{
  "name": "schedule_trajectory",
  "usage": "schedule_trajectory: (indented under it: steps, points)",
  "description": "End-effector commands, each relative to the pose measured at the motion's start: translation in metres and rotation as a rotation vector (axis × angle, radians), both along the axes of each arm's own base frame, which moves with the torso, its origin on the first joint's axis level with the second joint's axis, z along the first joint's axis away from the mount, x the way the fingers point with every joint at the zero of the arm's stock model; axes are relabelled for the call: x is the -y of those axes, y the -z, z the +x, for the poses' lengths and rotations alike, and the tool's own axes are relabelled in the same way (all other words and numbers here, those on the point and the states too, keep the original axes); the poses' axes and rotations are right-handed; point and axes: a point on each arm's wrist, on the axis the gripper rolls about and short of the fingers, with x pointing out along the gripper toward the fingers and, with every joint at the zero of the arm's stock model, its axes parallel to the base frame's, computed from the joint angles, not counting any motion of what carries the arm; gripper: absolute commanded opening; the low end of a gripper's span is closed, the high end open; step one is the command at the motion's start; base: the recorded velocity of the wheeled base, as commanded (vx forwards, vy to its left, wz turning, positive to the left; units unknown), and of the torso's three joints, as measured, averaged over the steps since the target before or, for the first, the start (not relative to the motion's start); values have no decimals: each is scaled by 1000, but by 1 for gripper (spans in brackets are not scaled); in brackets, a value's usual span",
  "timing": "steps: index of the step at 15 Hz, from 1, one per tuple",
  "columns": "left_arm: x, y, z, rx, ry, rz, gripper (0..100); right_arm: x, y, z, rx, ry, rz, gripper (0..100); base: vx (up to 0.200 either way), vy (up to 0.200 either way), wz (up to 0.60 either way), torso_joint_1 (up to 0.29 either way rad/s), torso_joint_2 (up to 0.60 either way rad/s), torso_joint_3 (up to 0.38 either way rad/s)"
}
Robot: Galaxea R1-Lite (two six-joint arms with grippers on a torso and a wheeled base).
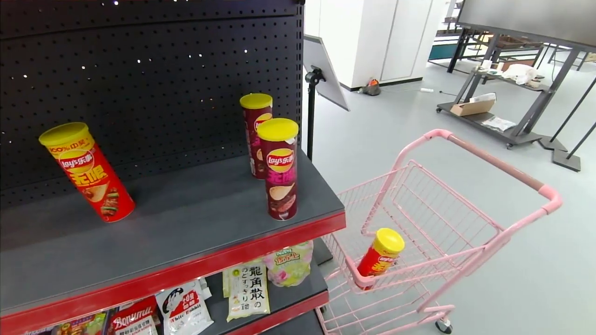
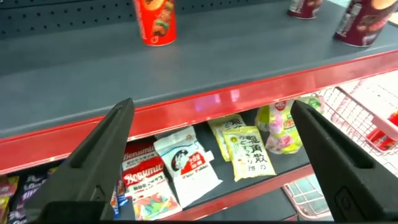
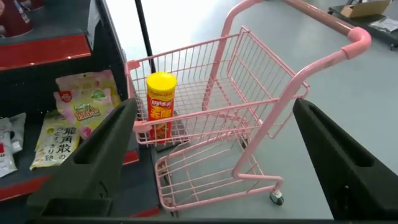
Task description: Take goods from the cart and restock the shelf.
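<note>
Cans of crisps number four. Three stand on the upper shelf (image 1: 186, 223): a red can (image 1: 88, 172) towards its left, well apart from two dark cans at its right end. The front dark can (image 1: 281, 170) is near the red lip, and the back dark can (image 1: 253, 121) is just behind it by the pegboard wall. The fourth, a red can with a yellow lid (image 1: 382, 258), sits in the pink cart (image 1: 493, 160), in the basket corner nearest the shelf end. Wire walls close it in on all sides, with the top open.

On the lower shelf lie at least four snack bags. A green bag (image 1: 288, 265) is at the right, then a pale yellow bag (image 1: 247, 288), a white bag (image 1: 184, 309) and a red bag (image 1: 135, 318).

Beyond the shelf end a board on a stand (image 1: 326, 72) rises, and farther back a cardboard box (image 1: 472, 107) lies on a metal rack.

The left gripper (image 2: 211, 106) is spread wide and holds nothing, in front of the shelf's red lip above the bags. The right gripper (image 3: 214, 102) is likewise spread wide and bare, in front of the cart and apart from the can.
</note>
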Motion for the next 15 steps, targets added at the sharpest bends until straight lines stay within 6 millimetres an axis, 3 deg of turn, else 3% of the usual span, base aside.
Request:
schedule_trajectory:
  steps: [1,15]
  points:
    - [0,0,0,0,-1,0,100,0,0,0,1,0,0,100,0,0,0,0,0,0]
    - [0,0,0,0,-1,-2,100,0,0,0,0,0,0,100,0,0,0,-137,349,204]
